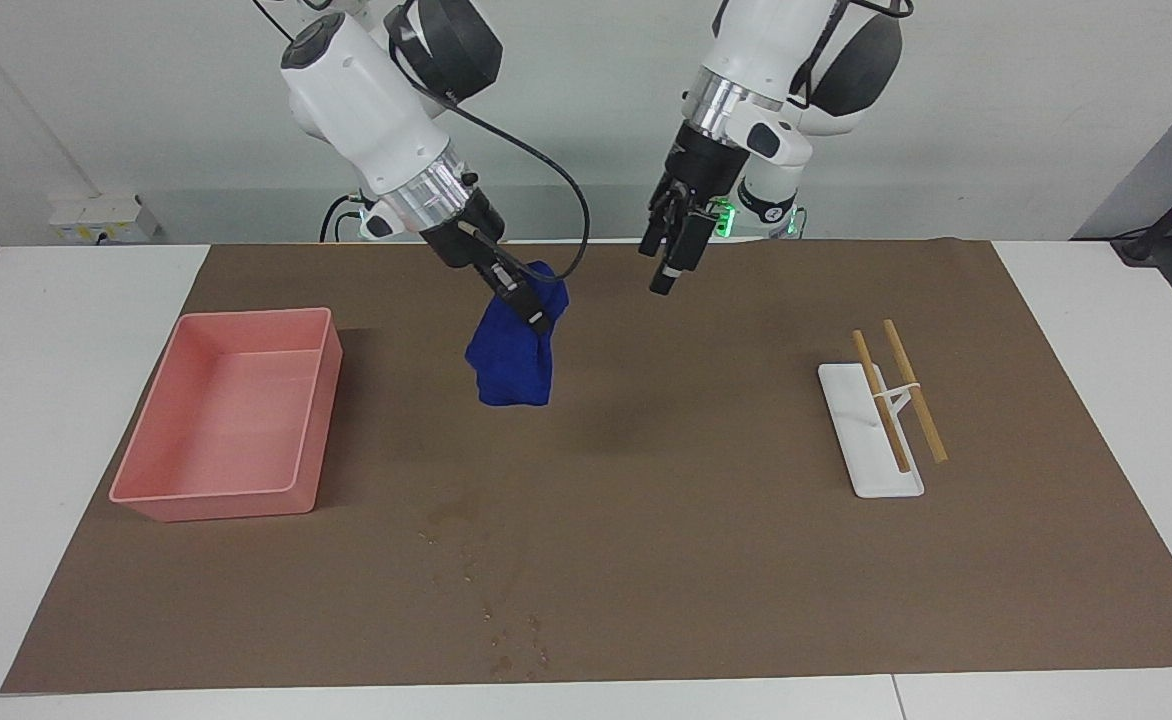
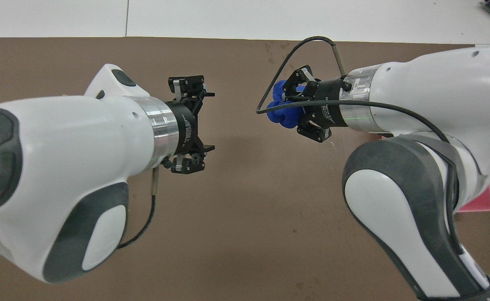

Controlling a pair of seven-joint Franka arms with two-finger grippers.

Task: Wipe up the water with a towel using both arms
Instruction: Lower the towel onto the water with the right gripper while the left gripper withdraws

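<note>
The right claw pinches a crumpled blue cloth towel aloft; the left claw waits, fingers wide open. Glossy water droplets remain unwiped on the brown-matted surface.

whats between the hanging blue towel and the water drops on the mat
Only bare brown mat, seen in the facing view. The right gripper holds the towel up; the water lies farther from the robots.

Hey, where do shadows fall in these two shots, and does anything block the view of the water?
Facing view: soft shadows lie on the mat under the towel and beside the pink bin; the water shows unobstructed. Overhead view: the arms fill the frame, and droplets show only near the mat's top edge.
</note>
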